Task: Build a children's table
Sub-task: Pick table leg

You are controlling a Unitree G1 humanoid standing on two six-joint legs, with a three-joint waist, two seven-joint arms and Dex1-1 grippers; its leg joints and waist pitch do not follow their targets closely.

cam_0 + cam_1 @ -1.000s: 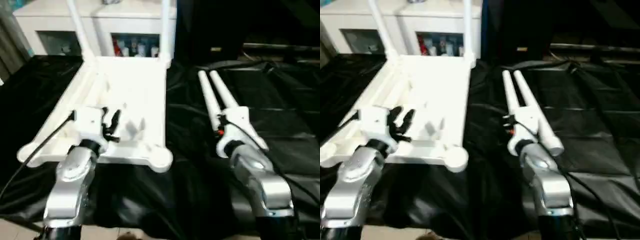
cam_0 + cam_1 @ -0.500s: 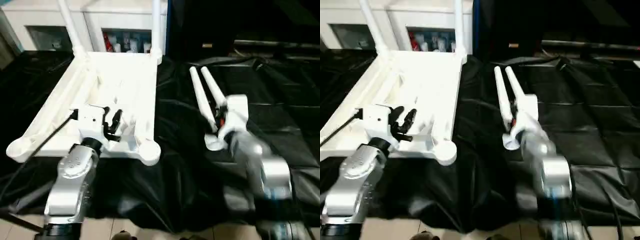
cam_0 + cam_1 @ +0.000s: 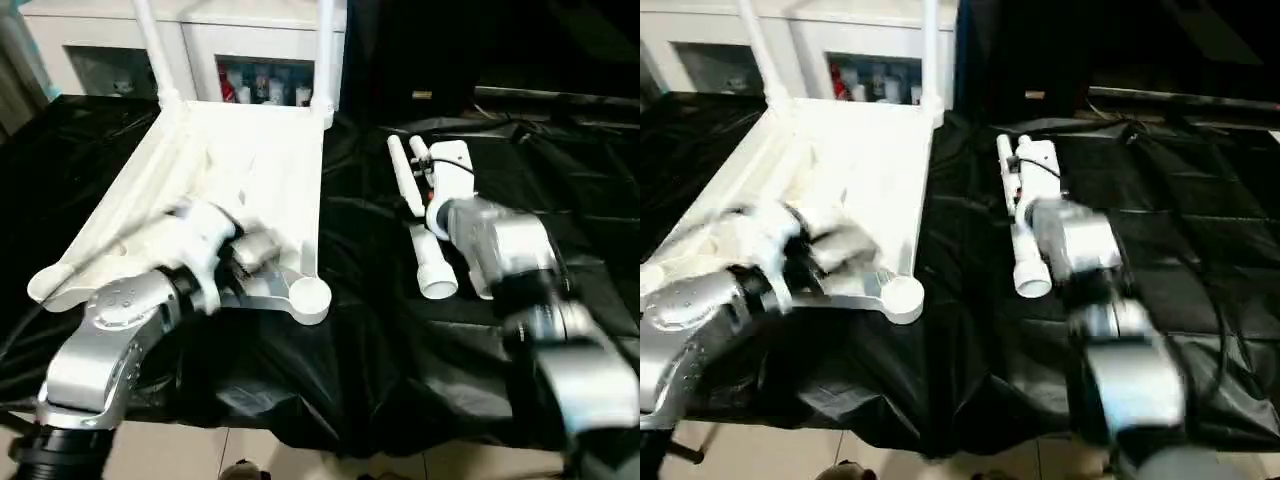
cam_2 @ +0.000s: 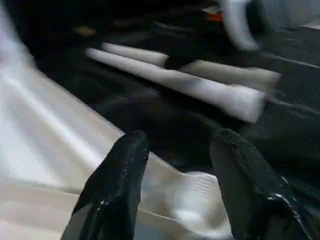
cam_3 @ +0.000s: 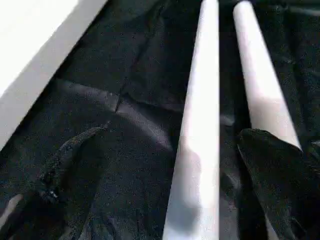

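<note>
Both grippers spread open, left gripper (image 4: pixel 172 187) over the near corner of the upturned children's table (image 3: pixel 250 170) on black cloth (image 3: pixel 400 340), right gripper (image 5: pixel 170 180) straddling one of two loose legs (image 3: pixel 420 235) lying just right of it.

Upturned white table top (image 3: pixel 855 165) lies on black cloth (image 3: pixel 970 330), rimmed underside up; two legs (image 3: pixel 930 50) stand at far corners, near corner socket (image 3: pixel 902 296) bare. Left arm (image 3: pixel 700 310) blurred over near rim. Two loose legs (image 3: pixel 1025 255) lie beside top on cloth; right arm (image 3: pixel 1080 250) over them. White cabinet (image 3: pixel 870 45) behind
</note>
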